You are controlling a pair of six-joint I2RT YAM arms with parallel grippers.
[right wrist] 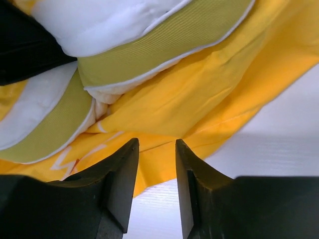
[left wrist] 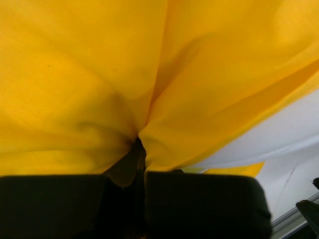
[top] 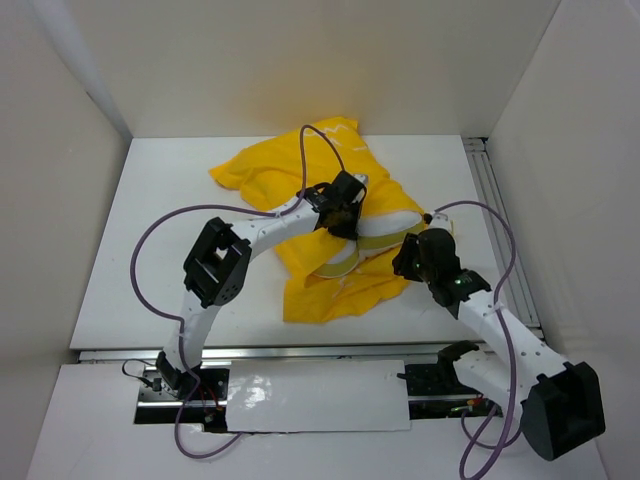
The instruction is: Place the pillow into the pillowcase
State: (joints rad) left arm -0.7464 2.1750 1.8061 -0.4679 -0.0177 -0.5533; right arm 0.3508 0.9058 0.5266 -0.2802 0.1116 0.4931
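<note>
The bright yellow pillowcase (top: 268, 175) lies crumpled in the middle of the table. The white pillow (top: 388, 225), with its yellowish-green edge band, sticks out of the case's right side. My left gripper (top: 343, 222) is over the middle of the pile and shut on a fold of pillowcase fabric (left wrist: 149, 89), pinched at the fingertips (left wrist: 141, 149). My right gripper (top: 405, 262) is open and empty, low at the case's front right edge. In the right wrist view the pillowcase hem (right wrist: 199, 109) lies just beyond my right gripper (right wrist: 156, 143), with the pillow (right wrist: 124, 25) above it.
The white table (top: 150, 250) is boxed in by white walls on the left, back and right. A metal rail (top: 500, 220) runs along the right side and another along the front edge (top: 300, 352). The left gripper's black body (right wrist: 25, 45) shows in the right wrist view.
</note>
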